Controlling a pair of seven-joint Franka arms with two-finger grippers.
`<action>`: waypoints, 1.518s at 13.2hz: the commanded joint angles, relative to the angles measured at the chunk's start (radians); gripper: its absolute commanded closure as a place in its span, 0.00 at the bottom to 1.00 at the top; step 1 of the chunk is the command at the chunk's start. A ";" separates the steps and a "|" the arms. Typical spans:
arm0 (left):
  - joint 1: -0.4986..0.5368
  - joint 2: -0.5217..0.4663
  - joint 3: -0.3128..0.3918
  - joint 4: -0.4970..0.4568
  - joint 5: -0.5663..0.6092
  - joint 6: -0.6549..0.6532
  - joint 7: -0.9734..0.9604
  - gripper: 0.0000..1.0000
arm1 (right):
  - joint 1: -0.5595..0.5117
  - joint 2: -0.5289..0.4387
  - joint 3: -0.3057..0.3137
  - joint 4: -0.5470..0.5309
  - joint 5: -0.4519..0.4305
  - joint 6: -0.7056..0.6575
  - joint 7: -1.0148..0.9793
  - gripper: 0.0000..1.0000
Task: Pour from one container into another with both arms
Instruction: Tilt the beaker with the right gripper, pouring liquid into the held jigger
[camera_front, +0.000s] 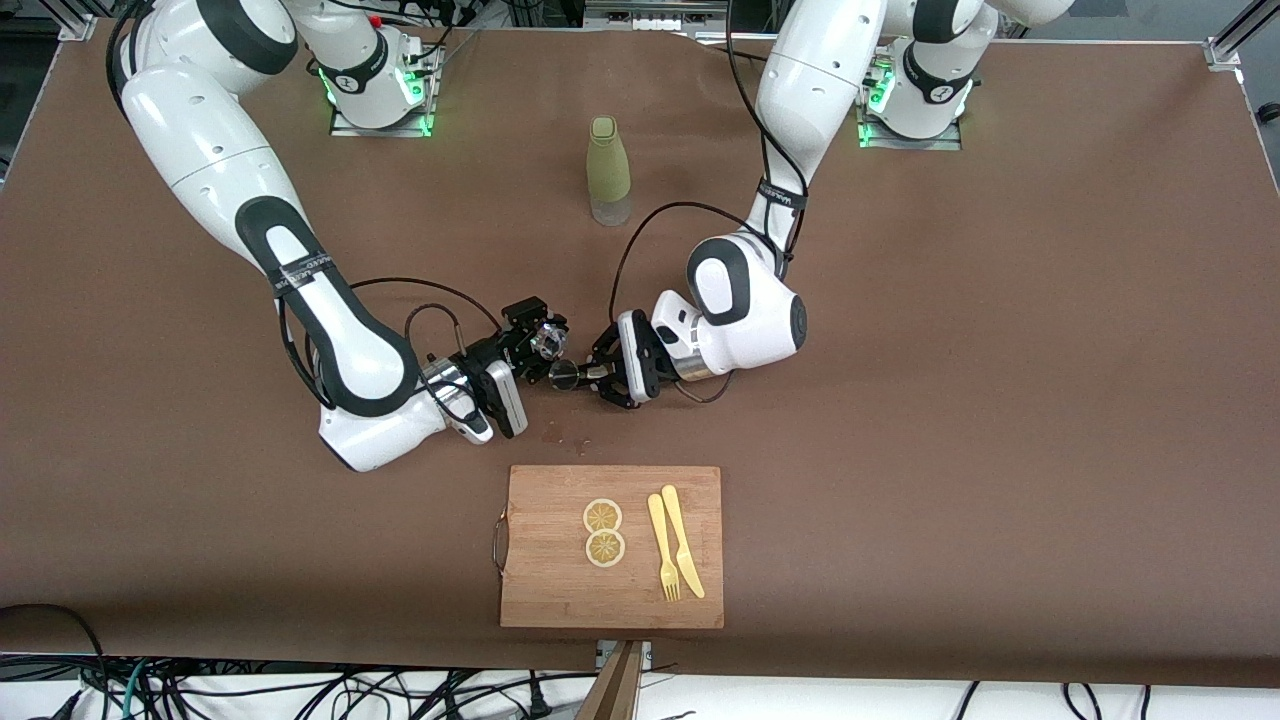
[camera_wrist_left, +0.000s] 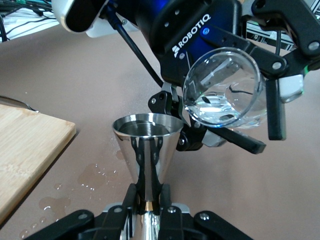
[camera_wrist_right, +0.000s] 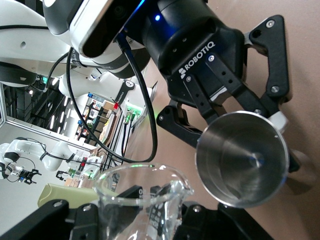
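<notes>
Tipping above the jigger (camera_wrist_left: 146, 145), the beaker (camera_wrist_left: 224, 89) is being clenched by the right gripper (camera_front: 541, 338); the left gripper (camera_front: 590, 376) is clasping the jigger at the beaker's five o'clock.

Clear glass beaker w/ spout (camera_wrist_left: 223, 89), tilted steeply, a little liquid inside, clamped in right arm's black end effector (camera_front: 533, 340). Spout sits just above rim of shiny steel cone-shaped jigger (camera_wrist_left: 146, 145), upright, gripped at its waist by left arm's black end effector (camera_front: 590, 374), both over table (camera_front: 1000, 400) mid-area.
</notes>
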 joint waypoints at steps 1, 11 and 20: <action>-0.011 0.011 0.013 0.015 -0.053 0.010 0.050 1.00 | -0.004 0.004 0.018 0.016 -0.025 0.001 0.033 0.84; -0.013 0.011 0.013 0.015 -0.053 0.012 0.056 1.00 | -0.002 0.005 0.027 0.019 -0.026 0.004 0.115 0.85; -0.011 0.011 0.013 0.015 -0.081 0.033 0.140 1.00 | -0.004 0.007 0.050 0.046 -0.063 0.004 0.138 0.84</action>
